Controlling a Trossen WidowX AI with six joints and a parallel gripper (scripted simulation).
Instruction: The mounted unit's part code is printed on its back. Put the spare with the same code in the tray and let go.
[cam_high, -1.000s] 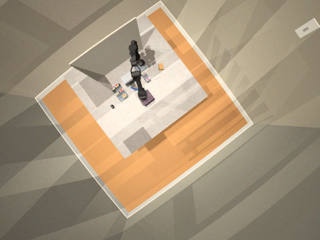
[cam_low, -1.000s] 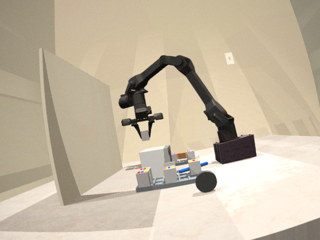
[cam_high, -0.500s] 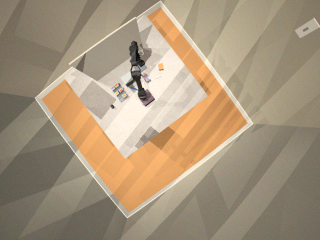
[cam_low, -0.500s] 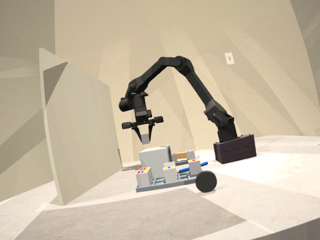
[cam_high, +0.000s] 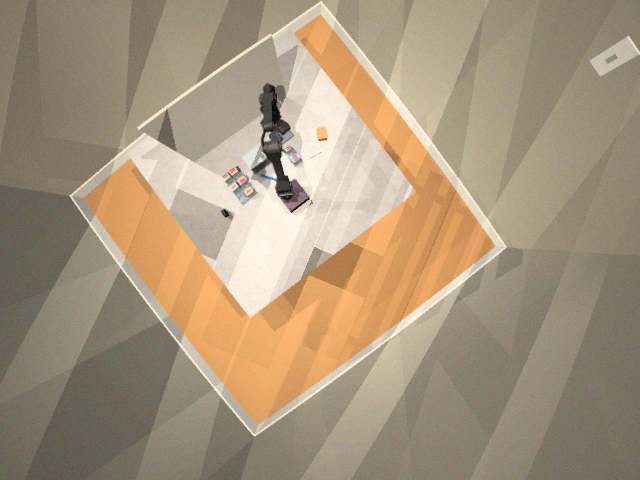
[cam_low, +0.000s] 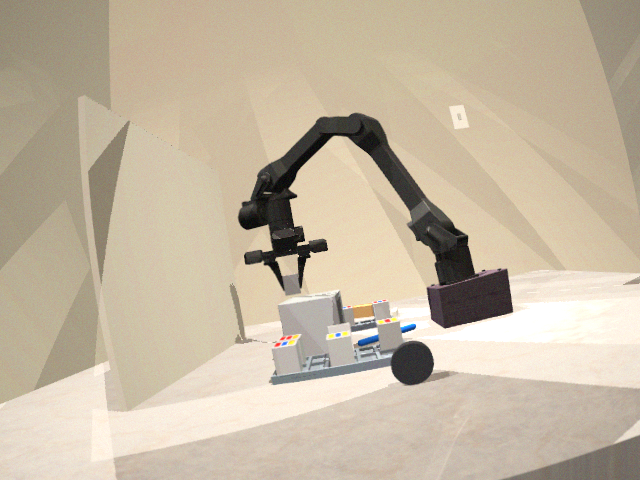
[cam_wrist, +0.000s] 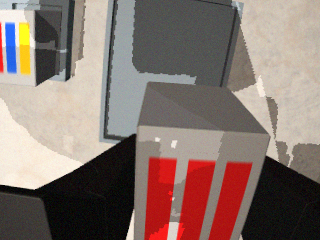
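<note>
Spare (cam_wrist: 199, 180) with three red stripes was clamped in the claw (cam_low: 289, 273), held in the air above the grey tray (cam_wrist: 123, 60). Another striped spare (cam_wrist: 23, 47) sat in its own holder just beside the tray.

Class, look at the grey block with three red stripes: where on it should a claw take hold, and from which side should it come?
Grip the block with three red stripes across its two flat, parallel side faces, coming down from above. It is boxy and upright, so those faces give the fingers square contact. The claw is shut on it this way now, hanging over the tray with the striped face left showing.
</note>
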